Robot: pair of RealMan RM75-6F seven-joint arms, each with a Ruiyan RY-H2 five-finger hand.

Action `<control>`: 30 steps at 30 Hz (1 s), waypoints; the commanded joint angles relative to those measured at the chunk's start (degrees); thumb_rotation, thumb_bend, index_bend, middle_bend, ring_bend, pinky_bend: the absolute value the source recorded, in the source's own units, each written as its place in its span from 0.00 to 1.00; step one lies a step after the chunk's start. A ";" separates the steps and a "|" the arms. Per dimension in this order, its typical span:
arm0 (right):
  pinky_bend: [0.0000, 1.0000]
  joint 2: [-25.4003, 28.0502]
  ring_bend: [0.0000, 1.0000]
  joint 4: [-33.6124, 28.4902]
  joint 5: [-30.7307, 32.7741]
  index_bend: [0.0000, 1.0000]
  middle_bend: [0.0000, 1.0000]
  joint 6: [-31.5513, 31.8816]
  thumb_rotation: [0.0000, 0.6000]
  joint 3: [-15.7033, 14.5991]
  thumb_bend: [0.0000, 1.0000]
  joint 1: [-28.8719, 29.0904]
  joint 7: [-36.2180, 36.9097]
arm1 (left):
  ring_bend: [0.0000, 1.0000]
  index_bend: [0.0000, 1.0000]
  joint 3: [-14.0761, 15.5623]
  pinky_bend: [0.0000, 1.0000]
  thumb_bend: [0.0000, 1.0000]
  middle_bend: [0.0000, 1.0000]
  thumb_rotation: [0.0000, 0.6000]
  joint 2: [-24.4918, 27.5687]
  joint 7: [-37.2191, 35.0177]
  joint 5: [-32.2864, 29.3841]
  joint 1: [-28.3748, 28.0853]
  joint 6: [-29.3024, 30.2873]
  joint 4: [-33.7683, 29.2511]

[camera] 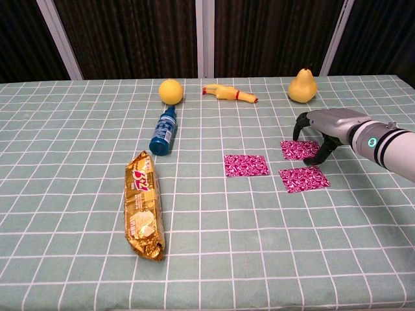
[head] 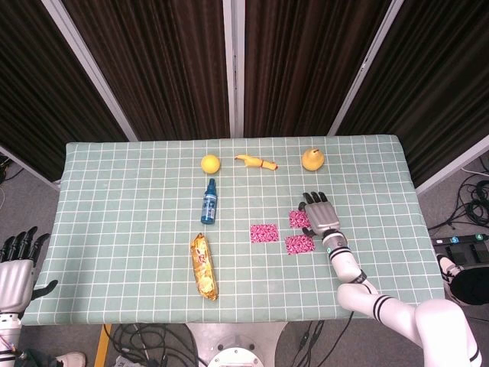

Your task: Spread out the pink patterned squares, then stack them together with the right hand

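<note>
Dark curtains hang behind the counter [head: 114,229], which is covered in a green checked cloth. Three pink patterned squares lie spread apart on its right half: the left square [camera: 246,164] sits alone, the near square [camera: 304,179] lies toward the front edge, and the far square [camera: 298,149] is partly under the right robot hand [camera: 324,128]. That hand arches over the far square with fingers curled downward and fingertips [camera: 297,135] at the cloth or the square's edge; whether it has hold of the square cannot be told. The left robot hand [head: 15,267] hangs off the counter's left side, fingers extended, holding nothing. Elsewhere lie a gold snack packet [camera: 144,204], blue bottle [camera: 163,131], yellow ball [camera: 170,90], rubber chicken [camera: 227,93] and pear [camera: 302,86].
</note>
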 commanded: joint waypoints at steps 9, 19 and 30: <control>0.00 0.08 0.00 -0.23 0.12 0.28 0.06 0.03 0.88 -0.14 0.16 -0.18 -0.54 | 0.09 0.20 -0.02 0.10 0.01 0.16 1.00 0.04 -0.04 0.02 0.02 0.05 -0.05; 0.00 -0.54 0.00 0.51 0.28 0.31 0.07 -0.07 0.89 -0.01 0.16 -0.16 -0.64 | 0.09 0.20 0.10 0.10 0.01 0.16 1.00 0.09 -0.09 0.10 0.20 0.24 -0.09; 0.00 1.61 0.00 -2.90 -0.58 0.39 0.08 2.16 0.94 0.70 0.16 -0.90 -0.11 | 0.09 0.20 0.07 0.10 0.01 0.16 1.00 0.11 -0.02 0.53 0.26 0.66 -0.30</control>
